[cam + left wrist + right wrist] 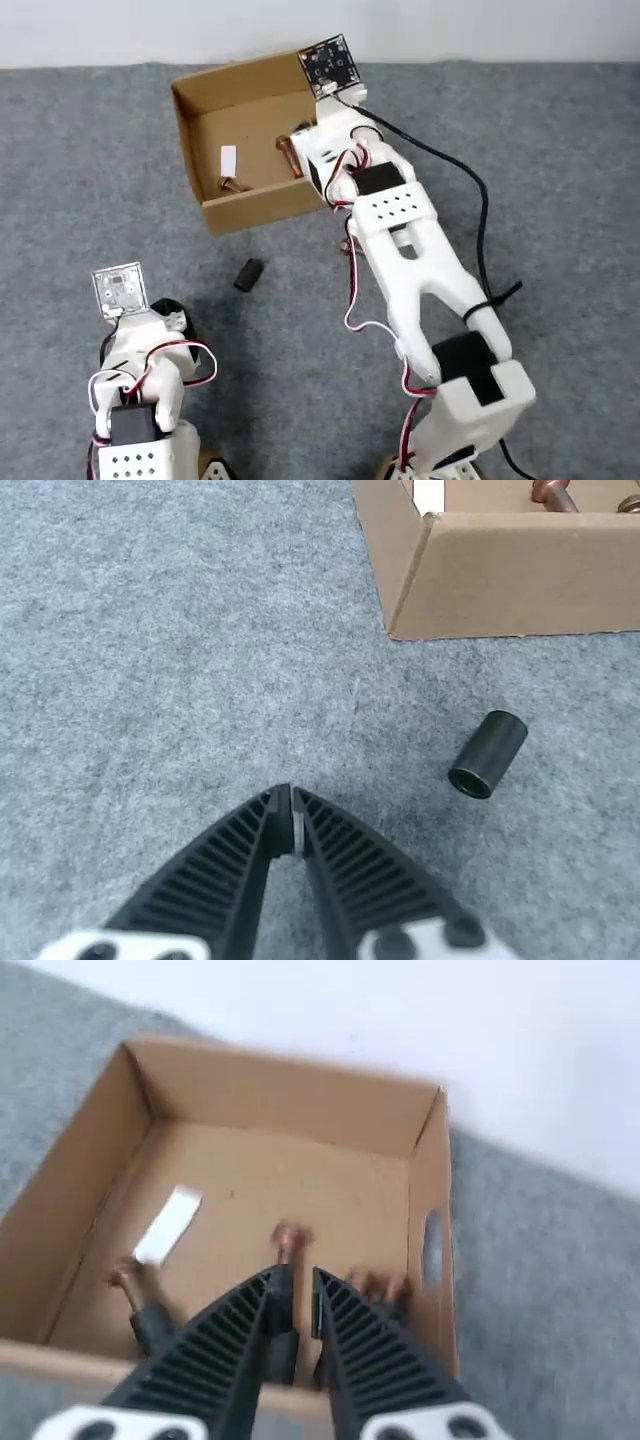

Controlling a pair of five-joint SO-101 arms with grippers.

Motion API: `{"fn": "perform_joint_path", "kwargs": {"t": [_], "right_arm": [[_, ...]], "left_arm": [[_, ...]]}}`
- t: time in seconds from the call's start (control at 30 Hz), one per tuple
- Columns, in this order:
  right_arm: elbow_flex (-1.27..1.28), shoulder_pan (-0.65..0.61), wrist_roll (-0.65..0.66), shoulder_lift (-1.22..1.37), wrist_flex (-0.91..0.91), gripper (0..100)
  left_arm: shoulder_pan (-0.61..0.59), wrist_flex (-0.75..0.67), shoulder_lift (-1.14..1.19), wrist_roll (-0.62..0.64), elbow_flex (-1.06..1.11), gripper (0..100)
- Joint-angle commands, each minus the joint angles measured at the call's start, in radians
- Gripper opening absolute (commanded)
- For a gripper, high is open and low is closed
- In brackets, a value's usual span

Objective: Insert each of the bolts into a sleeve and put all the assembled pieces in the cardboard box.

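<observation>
Right pincer [300,1278] hangs above the cardboard box [280,1085], close to the front wall. Its jaws are drawn almost together with only a slit between them. A copper bolt [288,1235] lies in the box just beyond the tips. I cannot tell whether a sleeve is already on it.

The left pincer [291,798] is fully closed on nothing, well back from the box. A loose black sleeve [488,754] lies on its side just outside the box's front wall, between that wall and the left pincer.

Also in the box are an assembled piece [145,1310] by the front wall, a white label [168,1225] on the floor, and more copper near one side wall.

The step looks like a move off to fetch the next part. It would go best with the arm lifting straight up, so it does not snag the near wall or drag the light box. If that is a bare bolt, it probably belongs with the loose sleeve.

The surface [150,630] is grey short-pile carpet, which should stop the sleeve from rolling. A plain white wall [400,1010] rises behind the box.
</observation>
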Motion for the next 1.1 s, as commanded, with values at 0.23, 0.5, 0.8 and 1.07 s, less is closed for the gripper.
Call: {"fn": "perform_joint_path", "kwargs": {"t": [0.23, 0.5, 0.8, 1.07], "right_arm": [[-0.058, -0.142, -0.249, -0.090, 0.446, 1.2], [-0.058, -0.274, -0.522, -0.082, 0.481, 8.4], [-0.061, -0.374, -0.600, 0.016, 0.479, 19.7], [-0.201, -0.383, -0.634, 0.205, 0.481, 19.7]], "left_arm": [[-0.008, 0.002, -0.005, 0.009, -0.005, 1], [-0.008, 0.002, -0.005, 0.009, -0.005, 1], [-0.008, 0.002, -0.005, 0.009, -0.005, 1], [-0.008, 0.002, -0.005, 0.009, -0.005, 1]]}}
